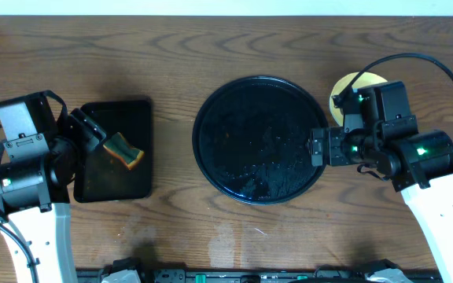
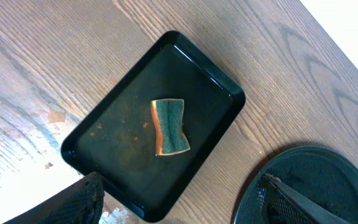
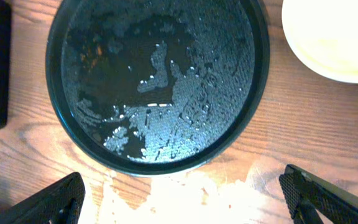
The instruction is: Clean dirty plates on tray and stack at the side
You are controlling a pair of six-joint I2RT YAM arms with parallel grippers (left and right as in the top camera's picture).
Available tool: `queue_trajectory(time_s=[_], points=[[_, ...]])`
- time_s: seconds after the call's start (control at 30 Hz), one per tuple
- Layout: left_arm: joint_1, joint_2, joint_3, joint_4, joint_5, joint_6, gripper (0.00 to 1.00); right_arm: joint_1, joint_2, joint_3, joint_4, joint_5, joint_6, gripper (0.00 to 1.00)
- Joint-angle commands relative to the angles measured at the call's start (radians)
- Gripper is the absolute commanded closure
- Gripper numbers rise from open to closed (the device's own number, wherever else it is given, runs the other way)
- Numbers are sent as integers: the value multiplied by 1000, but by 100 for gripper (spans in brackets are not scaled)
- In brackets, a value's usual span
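The round black tray [image 1: 258,140] sits mid-table with no plates on it; its floor is wet in the right wrist view [image 3: 160,81], and it shows at the lower right of the left wrist view [image 2: 328,180]. A pale yellow plate [image 1: 358,82] lies on the table right of the tray, partly under my right arm, and shows in the right wrist view [image 3: 334,37]. The mint-blue plates are not visible. My right gripper [image 1: 318,147] [image 3: 185,205] is open and empty at the tray's right rim. My left gripper [image 1: 91,130] [image 2: 179,208] is open and empty over the rectangular tray's left side.
A rectangular black tray [image 1: 116,177] [image 2: 123,143] at the left holds a green-and-orange sponge [image 1: 124,151] [image 2: 169,127]. Pale wet or scuffed patches mark the wood in front of the round tray [image 3: 229,193].
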State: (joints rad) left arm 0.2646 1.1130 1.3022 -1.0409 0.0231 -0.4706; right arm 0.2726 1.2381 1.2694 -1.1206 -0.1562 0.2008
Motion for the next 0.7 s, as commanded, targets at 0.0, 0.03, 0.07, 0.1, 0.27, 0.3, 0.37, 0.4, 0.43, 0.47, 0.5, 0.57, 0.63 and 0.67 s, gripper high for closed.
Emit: queue_trajectory(time_s=[0.0,0.03,0.07,0.1,0.27,0.3,0.37,0.4,0.43,0.47,0.5,0.57,0.63,0.67], points=[[0,5,8,-2,-6,9,21,-3,-39,11,1,10,10,1],[0,5,8,-2,-6,9,21,-5,-53,11,5,10,13,1],[0,5,8,-2,-6,9,21,-5,-67,11,9,10,12,1],[0,5,8,-2,-6,9,21,-5,-85,11,13,10,12,1],[0,5,8,-2,-6,9,21,-5,-174,11,17,26,12,1],[0,5,8,-2,-6,9,21,-5,-187,10,17,29,12,1],[0,5,8,-2,-6,9,20,-5,-219,-6,19,44,12,1],[0,5,8,-2,-6,9,21,-5,-233,-19,21,50,11,1],[0,5,8,-2,-6,9,21,-6,-245,-36,25,56,11,1],[0,5,8,-2,-6,9,21,-5,-263,-60,36,66,12,1],[0,5,8,-2,-6,9,21,-6,-283,-90,60,76,11,1],[0,5,8,-2,-6,9,20,-6,-331,-159,134,90,9,1],[0,5,8,-2,-6,9,20,-5,-401,-261,270,89,-5,1],[0,5,8,-2,-6,9,20,-5,-427,-302,322,88,-8,1]])
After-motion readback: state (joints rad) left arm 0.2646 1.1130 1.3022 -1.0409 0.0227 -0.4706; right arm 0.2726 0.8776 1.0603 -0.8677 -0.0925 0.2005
